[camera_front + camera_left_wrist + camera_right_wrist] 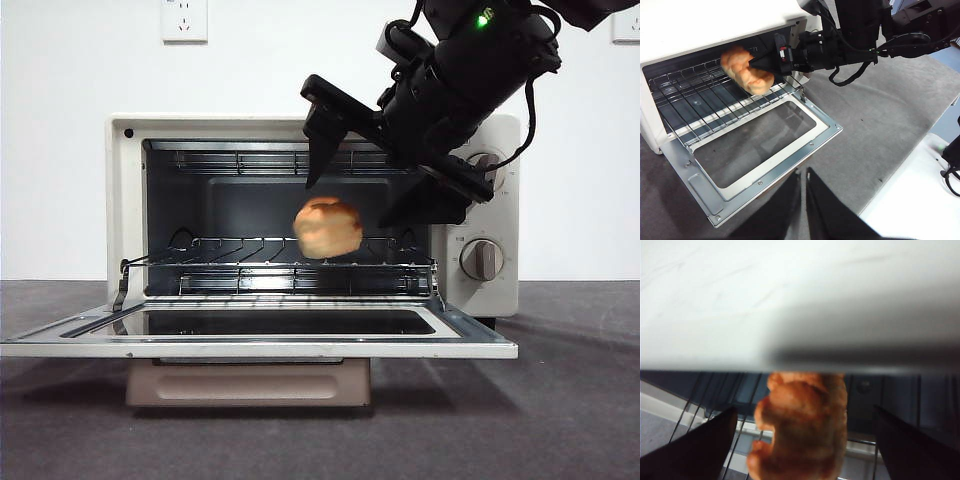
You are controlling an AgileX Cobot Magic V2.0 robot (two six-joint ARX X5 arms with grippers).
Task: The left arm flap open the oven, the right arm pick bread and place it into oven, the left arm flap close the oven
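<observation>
The cream-white oven stands with its glass door flapped down flat. The golden bread shows blurred in the oven mouth, just above the wire rack. My right gripper reaches in from the upper right, open, with its jaws wide on either side of the bread and clear of it. The left wrist view shows the same bread at the right gripper over the rack. My left gripper hovers shut, out in front of the open door.
The oven sits on a dark grey table before a white wall. Two knobs are on the oven's right panel. The table's edge and a white surface lie beyond the oven's right side.
</observation>
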